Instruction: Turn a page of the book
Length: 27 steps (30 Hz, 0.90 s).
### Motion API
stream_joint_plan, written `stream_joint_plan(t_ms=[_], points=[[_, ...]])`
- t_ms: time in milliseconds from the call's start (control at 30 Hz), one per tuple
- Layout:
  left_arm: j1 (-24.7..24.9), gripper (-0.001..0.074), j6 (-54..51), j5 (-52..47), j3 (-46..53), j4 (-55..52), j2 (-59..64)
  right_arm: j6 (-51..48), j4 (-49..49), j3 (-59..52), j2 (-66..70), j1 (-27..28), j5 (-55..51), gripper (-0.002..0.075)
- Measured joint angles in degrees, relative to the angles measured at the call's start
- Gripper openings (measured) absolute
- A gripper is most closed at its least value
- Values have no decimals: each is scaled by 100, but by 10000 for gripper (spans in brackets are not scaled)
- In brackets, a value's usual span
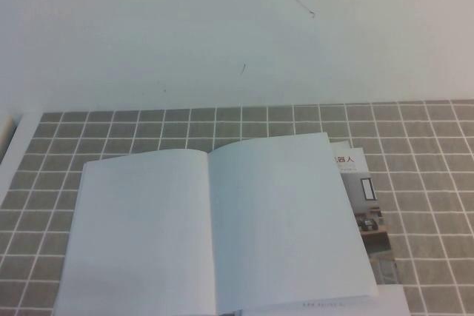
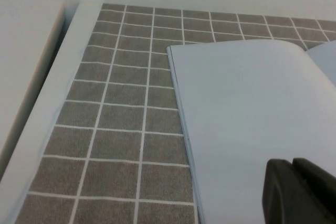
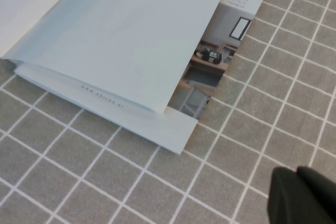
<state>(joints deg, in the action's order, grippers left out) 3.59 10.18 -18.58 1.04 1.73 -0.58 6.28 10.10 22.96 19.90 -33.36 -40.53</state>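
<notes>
The book [image 1: 215,234] lies open on the grey tiled mat, with both upper faces blank white. Its right top page [image 1: 285,220] sits slightly askew, so a strip of a printed page with room photos [image 1: 368,205] shows beyond its right edge. No printed robot-arm face is visible. Neither gripper shows in the high view. My left gripper [image 2: 294,167] is shut and empty above the book's left page [image 2: 247,108]. My right gripper [image 3: 296,174] is shut and empty over the mat, off the book's right front corner [image 3: 178,137], apart from the blank page [image 3: 121,35].
The tiled mat [image 1: 429,153] extends behind and on both sides of the book. A white table border [image 2: 47,103] runs along the mat's left side, with a pale flat object [image 2: 21,51] beyond it. A white wall [image 1: 222,27] stands behind.
</notes>
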Motion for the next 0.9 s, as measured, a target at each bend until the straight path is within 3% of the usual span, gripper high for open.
stream_joint_plan(t_ms=[500, 900], points=[[0, -3, -183, -55, -11, 100, -12, 0, 0, 0, 0, 0, 0, -2], [0, -3, -962, -55, -11, 281, -23, 0, 0, 0, 0, 0, 0, -2]])
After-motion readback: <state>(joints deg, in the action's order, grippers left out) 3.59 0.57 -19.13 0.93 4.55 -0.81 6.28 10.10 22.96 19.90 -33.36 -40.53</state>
